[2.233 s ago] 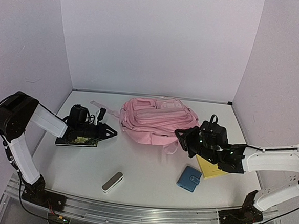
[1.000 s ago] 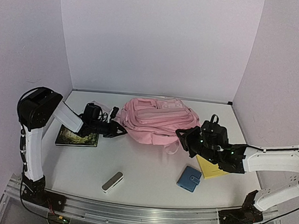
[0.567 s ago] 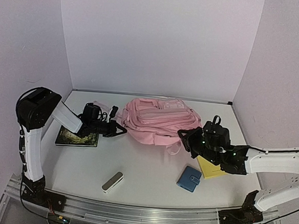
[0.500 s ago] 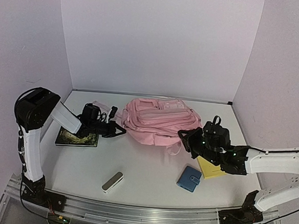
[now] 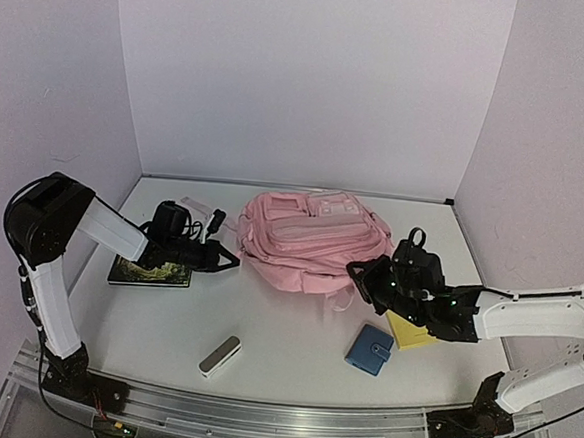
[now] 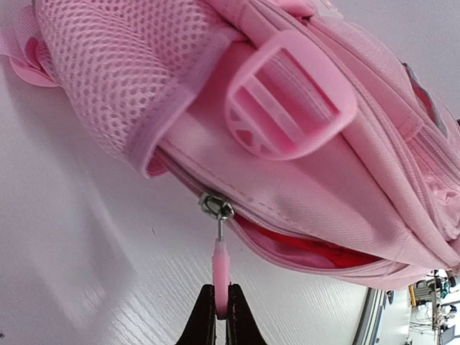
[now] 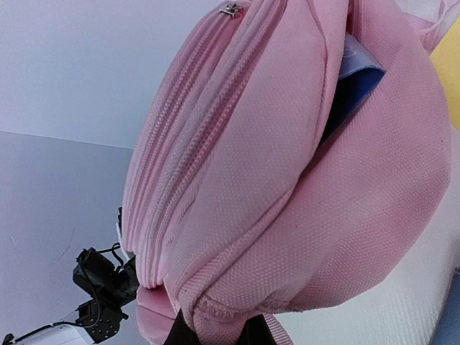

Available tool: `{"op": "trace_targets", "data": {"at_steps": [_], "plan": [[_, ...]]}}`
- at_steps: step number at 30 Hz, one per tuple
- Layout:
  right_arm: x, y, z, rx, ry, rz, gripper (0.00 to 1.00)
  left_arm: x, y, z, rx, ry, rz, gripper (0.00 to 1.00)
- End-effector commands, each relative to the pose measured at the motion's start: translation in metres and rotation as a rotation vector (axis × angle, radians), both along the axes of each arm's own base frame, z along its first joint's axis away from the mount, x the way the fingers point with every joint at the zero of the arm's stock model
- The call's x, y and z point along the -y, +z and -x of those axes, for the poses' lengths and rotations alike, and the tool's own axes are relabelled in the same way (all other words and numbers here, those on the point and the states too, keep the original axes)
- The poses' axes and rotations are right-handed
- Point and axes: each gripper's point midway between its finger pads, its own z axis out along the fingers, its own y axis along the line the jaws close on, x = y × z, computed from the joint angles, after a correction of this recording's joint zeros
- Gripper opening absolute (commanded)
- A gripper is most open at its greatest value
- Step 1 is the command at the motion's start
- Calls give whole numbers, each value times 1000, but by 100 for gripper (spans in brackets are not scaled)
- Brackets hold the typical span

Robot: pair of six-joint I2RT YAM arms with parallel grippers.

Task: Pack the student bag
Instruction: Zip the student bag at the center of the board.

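Student bag [image 5: 306, 235] is set at the rear centre of the table [image 5: 285, 314], near the back wall. Its pink zip pull [image 6: 221, 277] at the left edge is pinched by the left gripper [image 6: 221, 313]. Fabric at its near right edge is clamped by the right gripper [image 5: 358, 272]. Open tabletop is seen between it and the blue wallet [image 5: 369, 350].

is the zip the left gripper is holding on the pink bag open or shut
Partly open: right of the slider a gap in the bag shows red lining; the left gripper pinches the pull tab.

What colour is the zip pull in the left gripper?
The zip pull is pink, on a silver slider; best in left wrist view.
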Motion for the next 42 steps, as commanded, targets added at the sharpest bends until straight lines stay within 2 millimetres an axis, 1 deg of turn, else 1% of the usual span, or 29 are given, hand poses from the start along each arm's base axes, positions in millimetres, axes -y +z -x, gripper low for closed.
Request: {"op": "trace_targets", "data": {"at_steps": [1,2,5,10,14,16,19,22,24,27,30,33,37,40,42], "plan": [[8,22,-27,117,-114,54,0,14,30,23,109,-86,-32,0],[6,17,-28,109,-113,62,0,17,31,27,110,-99,-41,0],[-4,12,-33,109,-97,77,0,24,36,38,111,-120,-41,0],[-20,9,-38,131,-86,63,0,25,41,51,95,-116,-37,0],[-38,3,-42,139,-63,30,0,31,47,69,91,-135,-37,0],[-53,-4,-43,139,-34,26,7,36,49,78,89,-142,-49,0],[-77,-6,-42,155,20,19,15,44,52,89,83,-143,-47,0],[-90,-4,-38,181,43,42,22,51,55,99,57,-127,-18,0],[-93,-3,-33,191,37,71,28,57,61,106,60,-114,5,0],[-94,-5,-23,197,31,149,40,71,68,116,70,-100,25,0],[-93,-8,-15,197,34,200,51,86,69,123,58,-95,28,0],[-84,-17,-8,184,34,236,61,99,67,126,44,-87,19,0],[-64,-25,3,157,22,294,78,102,60,125,15,-56,11,0],[-54,-28,12,139,44,317,84,100,56,127,2,-58,-1,1],[-52,-29,19,130,69,330,87,99,54,130,-10,-67,-12,6]]}}
